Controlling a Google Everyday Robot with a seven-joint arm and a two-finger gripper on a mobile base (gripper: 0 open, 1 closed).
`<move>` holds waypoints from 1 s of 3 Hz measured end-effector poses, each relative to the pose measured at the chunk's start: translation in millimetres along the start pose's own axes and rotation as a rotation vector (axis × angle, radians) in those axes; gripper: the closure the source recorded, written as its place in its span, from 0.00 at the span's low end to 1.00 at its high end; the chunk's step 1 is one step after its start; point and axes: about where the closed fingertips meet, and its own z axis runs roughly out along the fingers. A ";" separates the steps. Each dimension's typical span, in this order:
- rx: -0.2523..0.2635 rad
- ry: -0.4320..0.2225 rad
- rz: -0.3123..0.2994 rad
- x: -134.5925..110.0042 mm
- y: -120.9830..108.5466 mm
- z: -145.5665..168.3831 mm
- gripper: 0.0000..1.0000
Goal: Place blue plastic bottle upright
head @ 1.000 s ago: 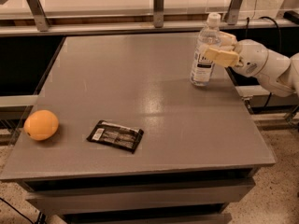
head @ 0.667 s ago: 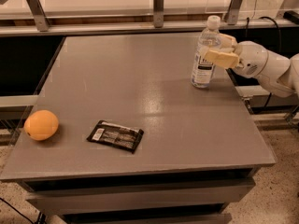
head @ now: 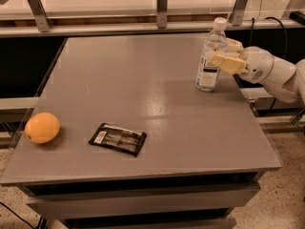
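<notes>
The blue plastic bottle (head: 208, 66) stands upright on the grey table (head: 157, 104) near its far right edge. It is clear, with a white cap and a white label with dark print. My gripper (head: 218, 52) reaches in from the right at the height of the bottle's upper body. One cream finger (head: 228, 62) lies across the bottle's near side, and the other shows just behind it. The gripper is open around the bottle, whose base rests on the table.
An orange fruit (head: 42, 127) lies near the table's front left edge. A flat black snack packet (head: 118, 139) lies to its right. A rail with metal posts (head: 162, 4) runs behind the table. The table drops off at the right.
</notes>
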 end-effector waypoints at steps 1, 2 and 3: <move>0.000 0.007 0.006 2.1 -0.7 -2.1 0.00; -0.002 0.060 -0.007 -2.8 -2.2 -2.3 0.00; -0.013 0.223 -0.044 -14.0 -2.4 4.1 0.00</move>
